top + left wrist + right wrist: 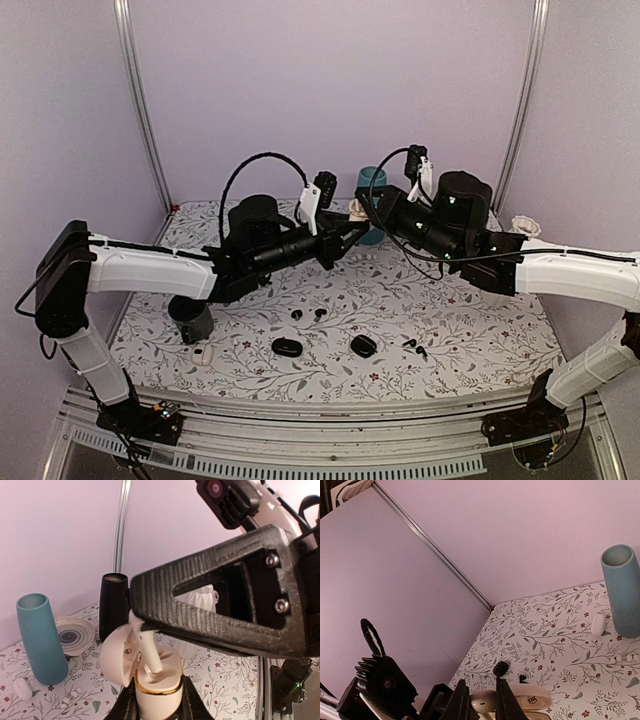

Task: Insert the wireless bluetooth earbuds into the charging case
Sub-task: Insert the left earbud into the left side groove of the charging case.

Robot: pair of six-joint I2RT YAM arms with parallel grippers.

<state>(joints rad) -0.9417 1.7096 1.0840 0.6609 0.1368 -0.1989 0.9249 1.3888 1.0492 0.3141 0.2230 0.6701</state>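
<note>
The left tool (157, 703) is clamped shut on the base of a white charging case (159, 689). The case's lid is open, and it is held in the air above the middle of the tabletop (480, 320). The right tool (481, 703) is pinched tight on a white earbud (150, 654), whose stem stands in the case. Black earbuds (297, 314) and two black cases (285, 347) lie toward the front edge, beneath the arms. A teal vase (42, 640) stands near the rear edge, close behind the tools. Both side walls are well apart from them.
</note>
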